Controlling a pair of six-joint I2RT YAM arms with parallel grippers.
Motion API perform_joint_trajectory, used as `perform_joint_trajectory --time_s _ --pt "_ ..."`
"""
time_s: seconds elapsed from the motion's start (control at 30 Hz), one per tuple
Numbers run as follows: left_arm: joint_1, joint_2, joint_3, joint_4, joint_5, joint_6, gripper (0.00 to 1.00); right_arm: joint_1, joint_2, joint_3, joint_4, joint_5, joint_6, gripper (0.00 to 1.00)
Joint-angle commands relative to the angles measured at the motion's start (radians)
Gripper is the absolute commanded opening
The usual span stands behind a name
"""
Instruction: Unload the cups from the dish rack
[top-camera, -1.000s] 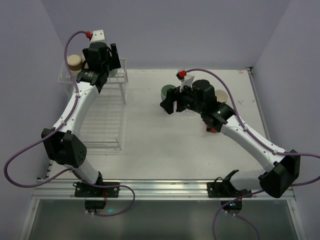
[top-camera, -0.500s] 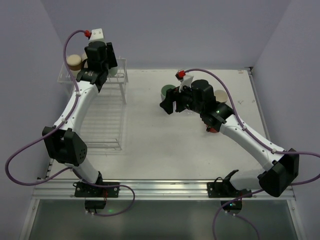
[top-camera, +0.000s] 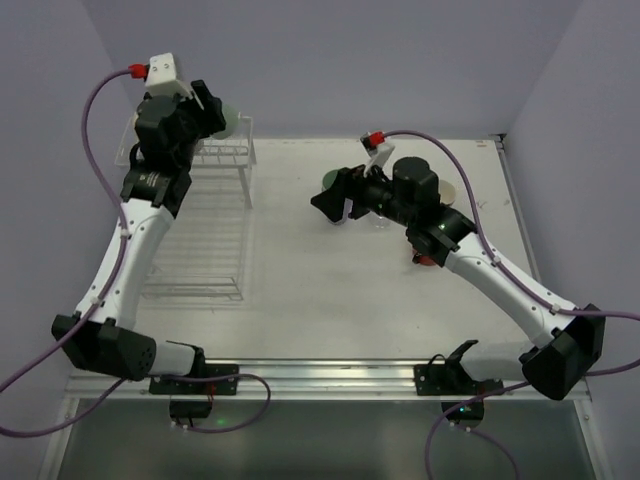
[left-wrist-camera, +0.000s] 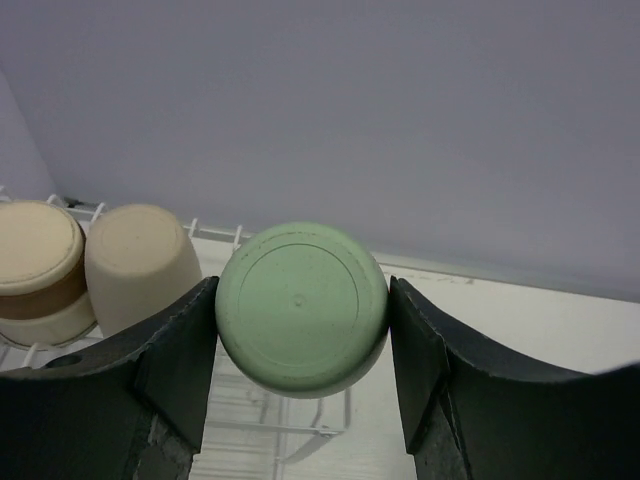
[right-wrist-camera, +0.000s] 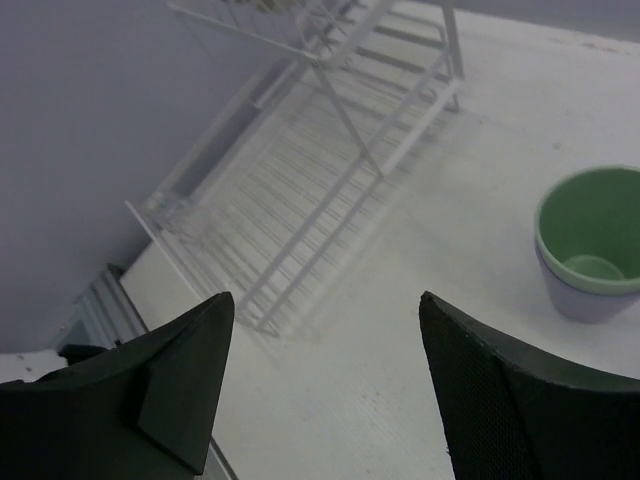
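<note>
The left gripper (left-wrist-camera: 300, 303) is shut on the pale green cup (left-wrist-camera: 298, 325), its fingers pressing both sides and the cup's base facing the wrist. Just beyond to its left, a beige cup (left-wrist-camera: 140, 265) and a brown-banded cup (left-wrist-camera: 38, 270) sit on the dish rack (left-wrist-camera: 255, 405). The right gripper (right-wrist-camera: 325, 330) gapes empty, with a green cup (right-wrist-camera: 592, 250) ahead to its right.

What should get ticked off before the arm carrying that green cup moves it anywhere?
1. Left gripper shut on pale green cup, a finger on each side: ok.
2. Cup apart from the beige cup beside it: ok.
3. Cup above the dish rack wires, not touching: ok.
4. Right gripper open, away over the table: ok.
5. Cup empty inside: cannot tell, only its base shows.
</note>
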Motion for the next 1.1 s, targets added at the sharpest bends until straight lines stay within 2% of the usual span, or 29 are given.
perform_joint_trajectory --time_s 0.0,0.07,0.1,0.17,0.2,0.27,0.4,0.5,0.73,0.9,0.93,0.97,1.03,1.07 --pt "-0.013 -0.162 -0.048 0.106 0.127 -0.105 0.23 -0.001 -0.076 -0.038 0.201 -0.103 0.145 0.78" --pt "-0.016 -0.282 -0.168 0.133 0.205 -0.168 0.22 0.002 -0.094 -0.089 0.351 -0.167 0.251 0.79" --pt "-0.016 -0.326 -0.28 0.188 0.309 -0.245 0.21 0.004 -0.107 -0.144 0.467 -0.192 0.286 0.8" --pt "-0.016 -0.45 -0.388 0.262 0.405 -0.323 0.2 0.017 -0.111 -0.189 0.572 -0.236 0.382 0.82" --pt "-0.016 -0.485 -0.498 0.324 0.478 -0.409 0.19 0.022 -0.108 -0.216 0.649 -0.244 0.405 0.84" --pt "-0.017 -0.588 -0.594 0.389 0.543 -0.489 0.19 0.048 -0.098 -0.224 0.692 -0.259 0.442 0.87" --pt "-0.017 -0.697 -0.786 0.536 0.652 -0.67 0.17 0.093 -0.059 -0.201 0.714 -0.25 0.454 0.87" --pt "-0.019 -0.72 -0.82 0.612 0.716 -0.713 0.17 0.116 -0.035 -0.198 0.747 -0.256 0.477 0.86" --pt "-0.026 -0.736 -0.913 0.742 0.758 -0.778 0.18 0.14 0.031 -0.167 0.795 -0.282 0.521 0.79" --pt "-0.031 -0.739 -0.963 0.765 0.776 -0.782 0.21 0.142 0.048 -0.164 0.837 -0.273 0.541 0.75" --pt "-0.031 -0.737 -0.967 0.768 0.781 -0.781 0.23 0.142 0.05 -0.163 0.837 -0.267 0.541 0.72" --pt "-0.031 -0.739 -0.972 0.768 0.785 -0.778 0.25 0.142 0.051 -0.163 0.841 -0.264 0.543 0.51" --pt "-0.031 -0.737 -0.972 0.732 0.807 -0.741 0.46 0.142 0.047 -0.166 0.835 -0.253 0.543 0.31" --pt "-0.031 -0.736 -0.963 0.701 0.818 -0.688 0.66 0.142 0.04 -0.166 0.814 -0.24 0.528 0.13"
